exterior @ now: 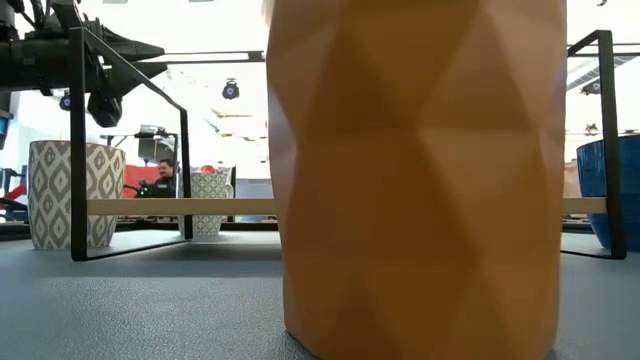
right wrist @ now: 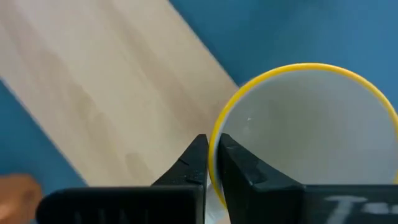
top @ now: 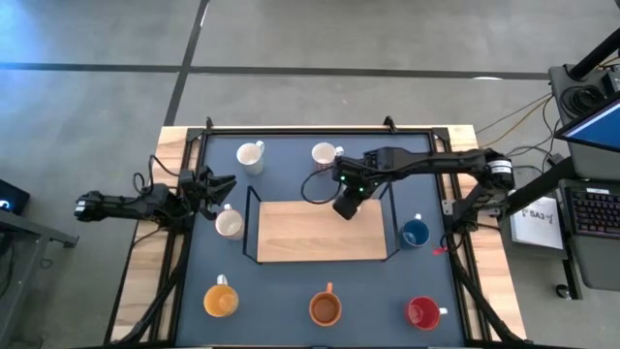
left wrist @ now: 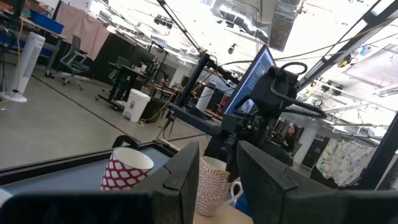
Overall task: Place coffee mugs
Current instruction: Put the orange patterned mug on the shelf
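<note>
My right gripper hangs over the far edge of the wooden board and is shut on a coffee mug with a yellow rim and white inside. In the high view the gripper hides that mug. My left gripper waits open at the table's left side, touching nothing. Other coffee mugs stand on their bases on the blue mat: white ones, a blue one, two orange ones and a red one. My right gripper pinches the mug's rim between its two fingers, one finger inside the mug and one outside. The fingers come from above, slanting down. The mug's mouth faces up; whether its base is on the mat I cannot tell.
A black wire frame stands around the wooden board. In the low view an orange mug fills the middle, with patterned mugs behind it. The left wrist view shows a red-patterned mug.
</note>
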`<control>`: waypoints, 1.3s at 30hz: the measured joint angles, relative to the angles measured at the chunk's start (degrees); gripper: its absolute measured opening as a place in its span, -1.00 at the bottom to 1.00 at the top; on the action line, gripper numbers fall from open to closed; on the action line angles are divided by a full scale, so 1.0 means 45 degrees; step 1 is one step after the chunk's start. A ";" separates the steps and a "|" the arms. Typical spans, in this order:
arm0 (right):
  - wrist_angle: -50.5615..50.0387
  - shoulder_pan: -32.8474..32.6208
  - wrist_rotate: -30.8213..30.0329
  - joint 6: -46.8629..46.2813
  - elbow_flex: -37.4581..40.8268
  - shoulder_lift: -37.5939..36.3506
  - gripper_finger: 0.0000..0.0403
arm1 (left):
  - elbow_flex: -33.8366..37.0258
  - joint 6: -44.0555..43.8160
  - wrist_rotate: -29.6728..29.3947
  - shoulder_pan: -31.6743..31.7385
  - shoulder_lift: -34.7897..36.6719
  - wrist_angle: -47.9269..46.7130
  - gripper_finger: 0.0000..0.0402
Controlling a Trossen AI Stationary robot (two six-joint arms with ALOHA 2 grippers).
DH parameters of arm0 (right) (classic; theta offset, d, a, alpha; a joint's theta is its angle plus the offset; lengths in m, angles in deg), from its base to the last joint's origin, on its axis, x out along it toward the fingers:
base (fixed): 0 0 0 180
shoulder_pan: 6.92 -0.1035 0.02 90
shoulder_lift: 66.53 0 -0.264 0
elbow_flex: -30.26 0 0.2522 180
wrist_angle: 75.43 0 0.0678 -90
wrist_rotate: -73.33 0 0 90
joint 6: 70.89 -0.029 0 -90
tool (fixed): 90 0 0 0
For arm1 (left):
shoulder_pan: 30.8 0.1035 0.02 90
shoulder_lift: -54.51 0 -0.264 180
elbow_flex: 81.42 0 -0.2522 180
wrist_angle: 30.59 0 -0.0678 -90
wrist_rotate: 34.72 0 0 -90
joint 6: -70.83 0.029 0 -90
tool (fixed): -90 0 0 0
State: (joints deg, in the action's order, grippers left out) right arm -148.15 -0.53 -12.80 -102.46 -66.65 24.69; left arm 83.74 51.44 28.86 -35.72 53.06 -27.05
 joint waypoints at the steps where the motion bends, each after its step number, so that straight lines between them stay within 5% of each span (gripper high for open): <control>1: -0.0121 -0.0027 0.0144 0.0216 0.0000 -0.0035 -0.92 | 0.0001 0.0001 0.0001 0.0000 0.0000 -0.0004 -0.54; 21: -0.2549 -0.1506 0.0851 0.5155 0.0015 -0.0154 -0.86 | -0.0002 0.0001 0.0000 -0.0002 0.0000 -0.0070 -0.54; 33: -0.2408 -0.1529 0.0819 0.1513 0.0029 -0.0151 -0.42 | 0.0001 0.0000 0.0000 0.0003 -0.0002 -0.0062 -0.54; 39: -0.2279 -0.1437 -0.0318 -0.0810 0.0029 -0.0151 -0.33 | 0.0000 0.0003 0.0000 -0.0001 -0.0001 -0.0062 -0.54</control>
State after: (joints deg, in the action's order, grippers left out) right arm -158.40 -7.00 -14.23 -106.11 -66.52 24.01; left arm 83.74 51.45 28.86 -35.72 53.05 -27.33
